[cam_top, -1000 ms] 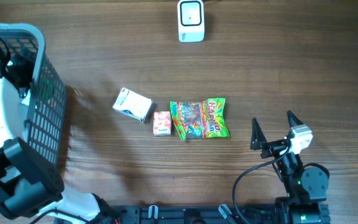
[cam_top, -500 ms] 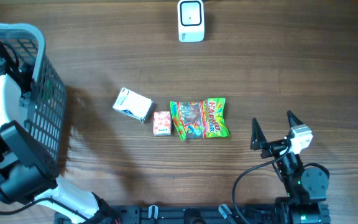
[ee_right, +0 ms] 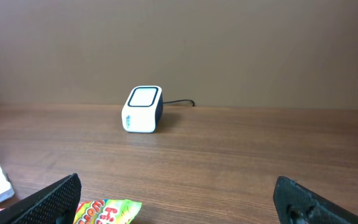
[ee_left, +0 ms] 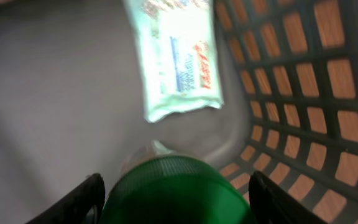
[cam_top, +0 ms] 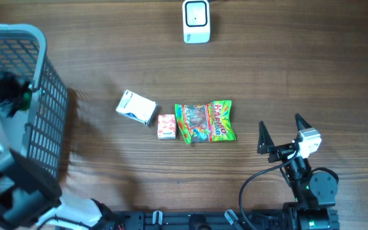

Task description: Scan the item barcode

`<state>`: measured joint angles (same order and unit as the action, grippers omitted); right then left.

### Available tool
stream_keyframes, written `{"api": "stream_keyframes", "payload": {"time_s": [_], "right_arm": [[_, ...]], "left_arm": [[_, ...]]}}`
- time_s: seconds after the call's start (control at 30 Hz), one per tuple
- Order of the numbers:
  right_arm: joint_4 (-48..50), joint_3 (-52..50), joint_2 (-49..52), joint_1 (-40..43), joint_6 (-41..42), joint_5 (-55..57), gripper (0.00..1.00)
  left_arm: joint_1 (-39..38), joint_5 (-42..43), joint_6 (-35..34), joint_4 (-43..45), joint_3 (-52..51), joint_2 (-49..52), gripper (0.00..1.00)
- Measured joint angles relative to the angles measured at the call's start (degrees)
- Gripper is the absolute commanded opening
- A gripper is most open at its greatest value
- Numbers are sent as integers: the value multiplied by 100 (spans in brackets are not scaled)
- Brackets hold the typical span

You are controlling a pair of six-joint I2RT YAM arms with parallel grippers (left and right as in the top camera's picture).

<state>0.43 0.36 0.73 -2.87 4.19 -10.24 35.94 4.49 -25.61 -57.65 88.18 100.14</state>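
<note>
The left gripper (ee_left: 176, 186) is seen inside the grey basket (cam_top: 43, 96) at the left edge of the table (cam_top: 94, 45). In the left wrist view its 2 black fingers (ee_left: 82, 202) are placed on both sides of a round green cap (ee_left: 179, 205), just beside it. Whether the cap is already pinched cannot be told. The body under the cap is hidden. Behind the cap, a pale green pack of wipes (ee_left: 179, 59) is lying flat on the basket floor, close to the lattice wall. The right gripper (cam_top: 280, 135) is held low over the table at the right side, with its 2 fingers spread wide and nothing between them. It is directed toward the white barcode scanner (cam_top: 196, 21), which is standing at the far edge of the table, well apart from both arms. In the middle of the table 3 items are laid in a row: a white and blue box (cam_top: 137, 107) at the left, a small pink pack (cam_top: 166, 126) just beside it, and a colourful candy bag (cam_top: 205, 121) touching the pink pack at the right.
</note>
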Motion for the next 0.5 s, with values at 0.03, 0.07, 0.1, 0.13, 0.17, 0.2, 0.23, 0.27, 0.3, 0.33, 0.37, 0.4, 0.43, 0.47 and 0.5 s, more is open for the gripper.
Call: {"api": "stream_keyframes", "payload": {"time_s": [0.03, 0.07, 0.1, 0.13, 0.17, 0.2, 0.23, 0.27, 0.3, 0.33, 0.37, 0.4, 0.43, 0.47, 0.5], "right_arm": [[0, 0, 0, 0, 0, 0, 100], [0, 0, 0, 0, 0, 0, 100], [0, 0, 0, 0, 0, -2, 100], [0, 0, 0, 0, 0, 0, 100], [0, 0, 0, 0, 0, 0, 100], [0, 0, 0, 0, 0, 0, 100], [0, 0, 0, 0, 0, 0, 100], [0, 0, 0, 0, 0, 0, 100], [0, 0, 0, 0, 0, -2, 100], [0, 0, 0, 0, 2, 0, 100], [0, 0, 0, 0, 0, -2, 100], [0, 0, 0, 0, 0, 0, 100], [0, 0, 0, 0, 2, -2, 100], [0, 0, 0, 0, 0, 0, 100], [0, 0, 0, 0, 0, -2, 100]], "left_arm": [[153, -15, 2, -188, 37, -129, 56], [273, -9, 4, -343, 52, -188, 57], [422, -26, 2, -643, 72, -197, 57], [533, -50, 2, -833, 70, -188, 57], [614, -111, -2, -914, 70, -186, 57], [704, -232, -44, -1001, 70, -186, 57], [791, -393, -155, -1119, 70, -186, 57], [855, -514, -278, -1193, 70, -186, 57], [885, -588, -426, -1272, 70, -186, 59], [911, -658, -625, -1335, 70, -186, 60], [914, -726, -822, -1331, 70, -186, 61], [914, -809, -988, -1309, 70, -186, 61], [911, -960, -1191, -1215, 70, -186, 61], [914, -1147, -1377, -1143, 70, -186, 61], [914, -1342, -1565, -1126, 70, -186, 61]]}}
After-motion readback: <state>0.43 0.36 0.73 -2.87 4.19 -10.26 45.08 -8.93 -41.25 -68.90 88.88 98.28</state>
